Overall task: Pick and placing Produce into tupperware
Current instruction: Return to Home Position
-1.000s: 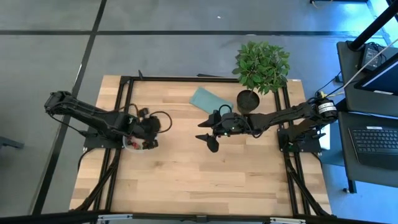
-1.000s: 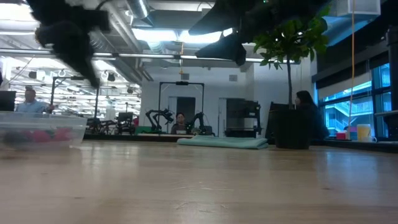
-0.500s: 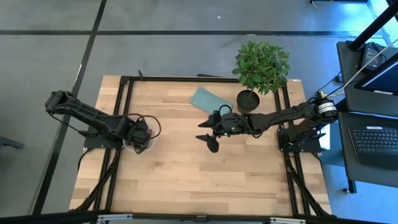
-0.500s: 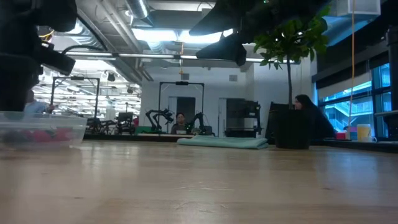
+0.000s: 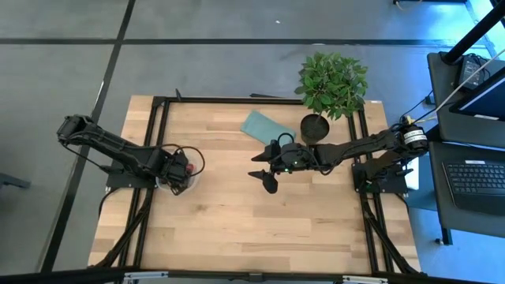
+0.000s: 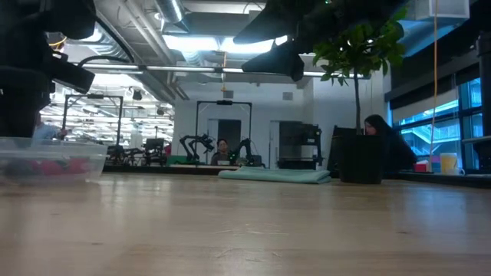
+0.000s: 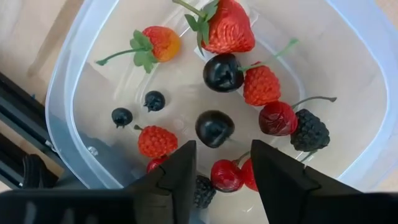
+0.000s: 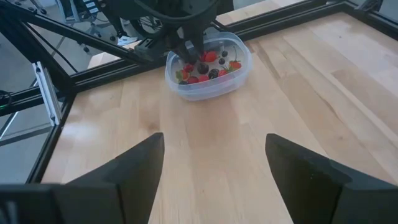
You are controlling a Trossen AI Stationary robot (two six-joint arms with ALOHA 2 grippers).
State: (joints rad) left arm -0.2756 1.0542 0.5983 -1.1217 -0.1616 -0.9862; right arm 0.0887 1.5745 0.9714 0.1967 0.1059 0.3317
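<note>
A clear plastic container (image 5: 163,184) sits near the left edge of the wooden desk (image 5: 260,225), holding all the small fruit (image 7: 214,127) that can be seen: red strawberries, raspberries and cherries mixed with dark cherries, blackberries and two tiny dark berries, several with green tops or thin stems. The left claw (image 5: 177,172) hangs directly over the container, pointing down into it, and its wrist camera shows its fingers spread apart (image 7: 222,155) above the fruit with nothing pinched between them. The right claw (image 5: 264,180) is held above the middle of the desk, well apart from the container, with its two fingers wide open and empty (image 8: 214,152). Its camera looks across bare wood at the container (image 8: 205,93), with the fruit (image 8: 208,65) inside it and the left arm reaching down from above. A flat teal pad (image 5: 263,126) and a leafy potted plant (image 5: 331,83) stand toward the back of the desk. At desk level the container (image 6: 50,157) appears at far left with red showing through its wall, and people (image 6: 222,149) sit in the room beyond.
</note>
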